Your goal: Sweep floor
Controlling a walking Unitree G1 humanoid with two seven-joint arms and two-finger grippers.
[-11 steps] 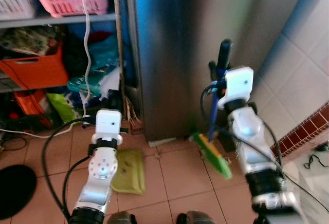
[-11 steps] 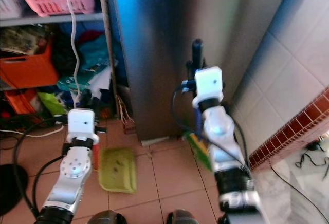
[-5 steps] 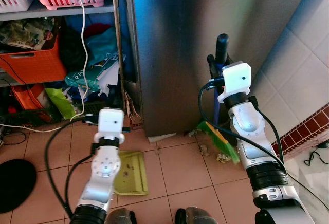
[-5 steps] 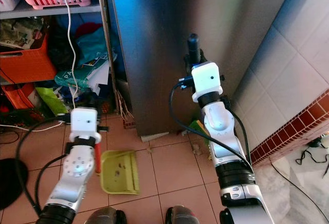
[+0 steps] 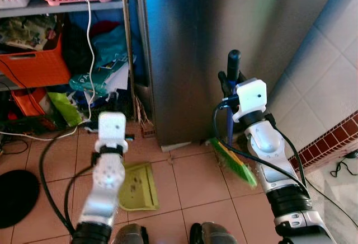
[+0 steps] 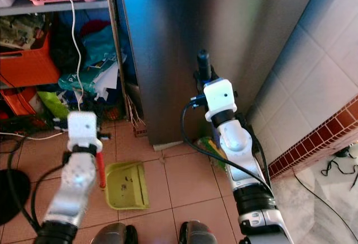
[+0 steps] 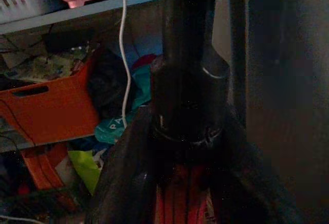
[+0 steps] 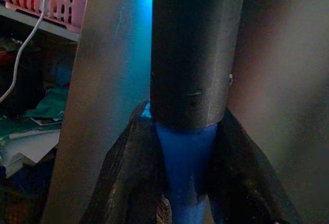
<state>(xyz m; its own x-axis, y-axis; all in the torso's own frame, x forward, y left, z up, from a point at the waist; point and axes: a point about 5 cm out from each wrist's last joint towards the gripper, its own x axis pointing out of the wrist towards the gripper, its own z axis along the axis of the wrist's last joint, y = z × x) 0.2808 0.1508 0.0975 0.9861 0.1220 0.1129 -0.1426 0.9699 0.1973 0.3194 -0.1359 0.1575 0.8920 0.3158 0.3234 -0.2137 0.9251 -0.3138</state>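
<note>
As both tools stood upright for sweeping, we noted right gripper (image 8: 187, 183) clamped on broom (image 5: 230, 143) handle, green bristles (image 5: 235, 163) on tiled floor (image 6: 184, 182) beside steel cabinet (image 5: 190, 59). Left gripper (image 7: 187, 183) closed around dustpan handle (image 6: 99, 171); green dustpan (image 6: 127, 185) flat on tiles, mouth facing broom to receive debris.

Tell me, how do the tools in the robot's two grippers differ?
The left gripper holds a yellow-green dustpan by a red handle; its tray lies flat on the tiles. The right gripper holds a broom by a blue shaft with a black grip; its green bristles slant across the floor. Both tools are clamped between black fingers.
</note>
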